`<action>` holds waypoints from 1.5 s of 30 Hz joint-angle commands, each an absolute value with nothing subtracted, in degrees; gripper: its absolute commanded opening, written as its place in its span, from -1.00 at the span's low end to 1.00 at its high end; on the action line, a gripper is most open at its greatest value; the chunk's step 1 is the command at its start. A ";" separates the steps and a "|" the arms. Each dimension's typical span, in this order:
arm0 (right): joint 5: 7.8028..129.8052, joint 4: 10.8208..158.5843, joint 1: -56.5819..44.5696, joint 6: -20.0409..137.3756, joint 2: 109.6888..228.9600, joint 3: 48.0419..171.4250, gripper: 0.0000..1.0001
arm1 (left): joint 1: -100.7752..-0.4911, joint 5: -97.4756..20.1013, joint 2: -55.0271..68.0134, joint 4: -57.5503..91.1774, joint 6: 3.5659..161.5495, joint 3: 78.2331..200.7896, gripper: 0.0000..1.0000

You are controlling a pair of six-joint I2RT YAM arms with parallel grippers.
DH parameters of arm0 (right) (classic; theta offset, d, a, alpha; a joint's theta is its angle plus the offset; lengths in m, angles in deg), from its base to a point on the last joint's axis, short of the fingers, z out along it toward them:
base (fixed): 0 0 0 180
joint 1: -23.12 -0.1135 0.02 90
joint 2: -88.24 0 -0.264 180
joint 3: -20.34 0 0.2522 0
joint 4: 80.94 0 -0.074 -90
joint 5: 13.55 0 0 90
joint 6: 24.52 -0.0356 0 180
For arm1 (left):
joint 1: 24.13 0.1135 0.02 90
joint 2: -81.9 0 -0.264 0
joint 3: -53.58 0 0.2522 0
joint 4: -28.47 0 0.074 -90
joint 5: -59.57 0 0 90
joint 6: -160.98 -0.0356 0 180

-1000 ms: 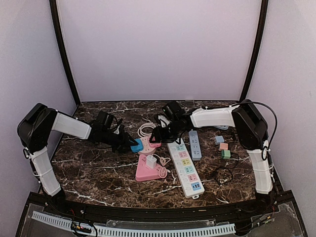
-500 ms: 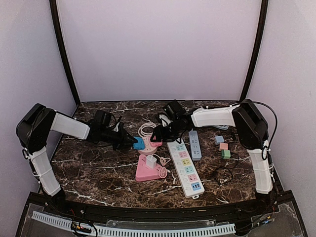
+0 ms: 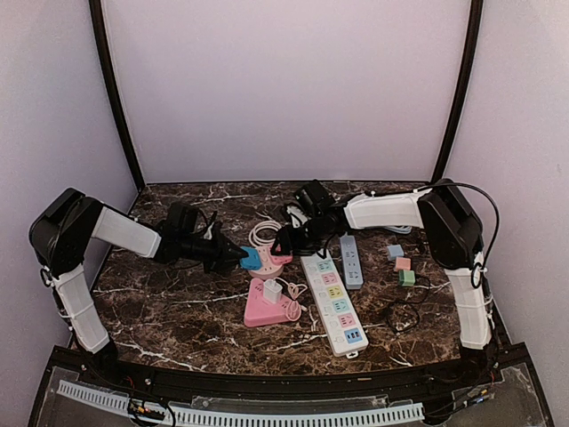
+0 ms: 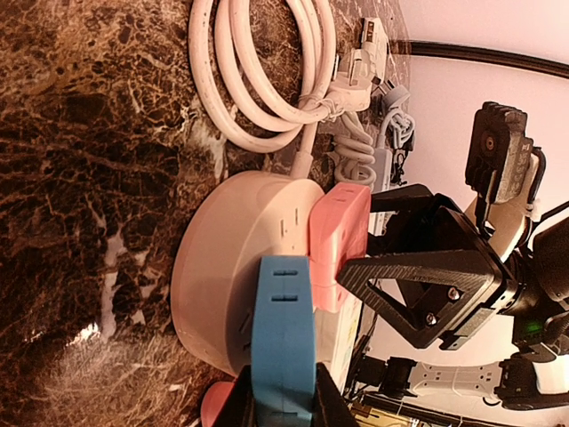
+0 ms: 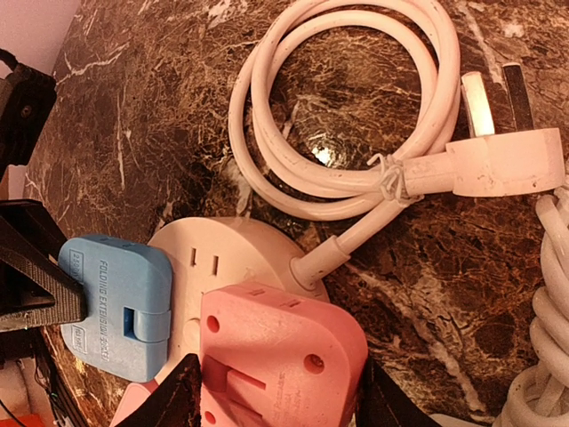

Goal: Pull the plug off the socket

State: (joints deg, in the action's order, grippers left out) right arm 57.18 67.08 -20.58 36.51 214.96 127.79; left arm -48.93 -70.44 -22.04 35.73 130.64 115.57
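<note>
A round cream socket (image 3: pixel 266 263) lies mid-table with two plugs in it, a blue plug (image 3: pixel 250 259) on its left and a pink plug (image 3: pixel 279 259) on its right. My left gripper (image 3: pixel 240 257) comes in from the left and is shut on the blue plug (image 4: pixel 283 329), its fingers pressing both broad faces. My right gripper (image 3: pixel 284 244) reaches in from the right and is shut on the pink plug (image 5: pixel 284 351), one finger on each side. In the right wrist view the socket (image 5: pixel 233 251) shows two bare slots between the plugs.
The socket's white cable (image 5: pixel 356 116) is coiled behind it, ending in a white plug (image 5: pixel 502 160). In front lie a pink triangular socket (image 3: pixel 267 309) with a white charger, a long white power strip (image 3: pixel 334 304), a small grey strip (image 3: pixel 352 261), coloured cubes (image 3: pixel 403 264) and a black cable (image 3: pixel 400 316).
My left gripper has stayed at the socket and its jaws have shut on the blue plug. The right gripper has stayed on the pink plug.
</note>
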 commanded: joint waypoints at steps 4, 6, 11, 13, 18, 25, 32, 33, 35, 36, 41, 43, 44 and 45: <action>58.25 66.46 -21.00 36.63 217.62 126.40 0.08 | -49.80 -73.04 -19.21 50.76 134.61 112.25 -1.00; 58.19 66.55 -21.00 36.64 217.69 126.32 0.08 | -49.80 -73.27 -19.24 53.49 135.55 111.46 -1.00; 58.34 66.38 -20.99 36.57 217.68 126.25 0.08 | -49.80 -73.95 -19.67 59.06 137.24 109.85 -1.00; 58.46 66.31 -21.00 36.60 217.59 126.23 0.08 | -49.72 -74.20 -19.63 60.45 137.55 109.42 -1.00; 58.71 66.09 -21.09 36.89 217.63 126.13 0.08 | -49.71 -74.53 -19.39 62.93 137.81 108.75 -1.00; 59.80 65.28 -21.50 37.21 217.97 126.34 0.08 | -49.71 -74.79 -19.65 62.78 137.23 109.05 -1.00; 60.99 64.44 -22.17 37.78 218.04 127.11 0.07 | -49.58 -74.45 -20.73 60.86 137.67 109.46 -1.00; 61.10 64.23 -22.34 37.87 218.11 127.31 0.07 | -49.56 -74.72 -20.87 61.60 138.21 109.32 -1.00; 61.10 64.12 -22.53 37.88 218.22 127.43 0.07 | -49.42 -75.23 -21.41 64.59 139.99 108.87 -1.00; 61.02 64.12 -22.52 37.84 218.34 127.44 0.07 | -49.24 -75.37 -21.69 66.42 141.12 108.66 -1.00; 61.15 64.08 -22.58 37.84 218.43 127.52 0.08 | -49.01 -75.91 -22.28 69.04 142.34 108.62 -1.00; 61.32 63.98 -22.74 37.83 218.41 127.53 0.08 | -49.01 -75.95 -22.33 70.00 142.63 108.35 -1.00; 61.33 63.97 -22.76 37.88 218.41 127.53 0.08 | -49.01 -76.13 -22.34 70.39 142.72 108.28 -1.00; 61.37 64.02 -22.76 37.88 218.52 127.57 0.08 | -49.01 -76.22 -22.43 71.63 142.99 108.01 -1.00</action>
State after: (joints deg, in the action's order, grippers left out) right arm 60.11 68.30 -20.95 36.31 215.05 128.12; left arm -48.78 -72.56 -23.79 59.55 141.78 107.83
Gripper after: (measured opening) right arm 0.539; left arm 0.165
